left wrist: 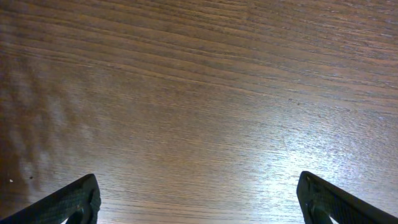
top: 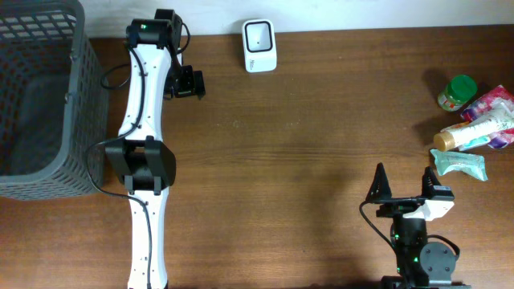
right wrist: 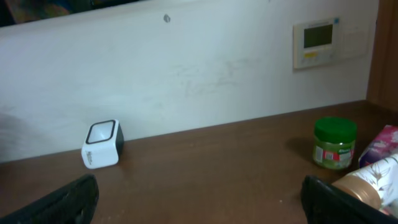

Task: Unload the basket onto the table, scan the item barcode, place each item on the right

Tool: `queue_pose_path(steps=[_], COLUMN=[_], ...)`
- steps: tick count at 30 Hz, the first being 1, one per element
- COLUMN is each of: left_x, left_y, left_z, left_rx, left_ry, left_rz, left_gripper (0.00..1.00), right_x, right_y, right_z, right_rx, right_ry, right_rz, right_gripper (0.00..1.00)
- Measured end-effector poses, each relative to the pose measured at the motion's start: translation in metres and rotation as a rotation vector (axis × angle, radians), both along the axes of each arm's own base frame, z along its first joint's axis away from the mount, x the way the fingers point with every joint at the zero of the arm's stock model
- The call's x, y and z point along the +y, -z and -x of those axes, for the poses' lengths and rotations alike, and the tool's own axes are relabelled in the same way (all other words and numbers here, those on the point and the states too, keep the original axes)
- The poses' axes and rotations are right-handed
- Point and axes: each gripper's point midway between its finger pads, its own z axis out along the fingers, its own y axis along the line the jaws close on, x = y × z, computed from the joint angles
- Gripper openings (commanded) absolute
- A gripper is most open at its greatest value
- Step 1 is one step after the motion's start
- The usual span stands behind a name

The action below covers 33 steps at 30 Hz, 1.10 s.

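Overhead, the scanner [top: 259, 46] sits at the table's [top: 305, 160] far edge, probably kept reachable by either arm. The items (jar [top: 458, 92], tube [top: 474, 132], packets [top: 459, 164]) cluster at the right, near the right gripper [top: 404, 186], which seems best placed to fetch one. It and the left gripper [top: 186, 83] both gape wide, empty.

Overhead: high, straight down over the table [top: 305, 160].
Left wrist: close, facing down onto the bare table.
Right wrist: low, facing the far edge; shares scanner [right wrist: 101, 144] and jar [right wrist: 334, 144] with overhead.
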Motion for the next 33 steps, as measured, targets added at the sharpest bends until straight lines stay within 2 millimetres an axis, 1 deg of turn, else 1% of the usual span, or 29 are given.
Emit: queue_pose_path(steps=[3,5,6,7,8,17,33], left_x=[0.0,0.0,0.0,0.0,0.0,0.0,0.0], left_y=[0.0,0.0,0.0,0.0,0.0,0.0,0.0], left_z=[0.0,0.0,0.0,0.0,0.0,0.0,0.0], left_rx=[0.0,0.0,0.0,0.0,0.0,0.0,0.0], left_ry=[0.0,0.0,0.0,0.0,0.0,0.0,0.0], left_rz=[0.0,0.0,0.0,0.0,0.0,0.0,0.0], left_gripper=[0.99,0.99,0.99,0.99,0.99,0.99,0.99], right_x=[0.0,0.0,0.0,-0.002,-0.002,-0.002,-0.002], right_y=[0.008,0.017,0.024,0.042,0.045,0.045,0.045], right_z=[-0.002,-0.002,-0.002,-0.002,-0.001,-0.001,-0.001], right_rx=[0.012,0.049,0.076,0.149,0.163,0.176,0.174], right_ry=[0.002,0.003,0.003,0.009,0.009,0.012,0.012], right_rz=[0.022,0.041,0.045,0.049,0.057,0.229,0.21], right_gripper=[0.99,0.99,0.99,0.99,0.99,0.99,0.99])
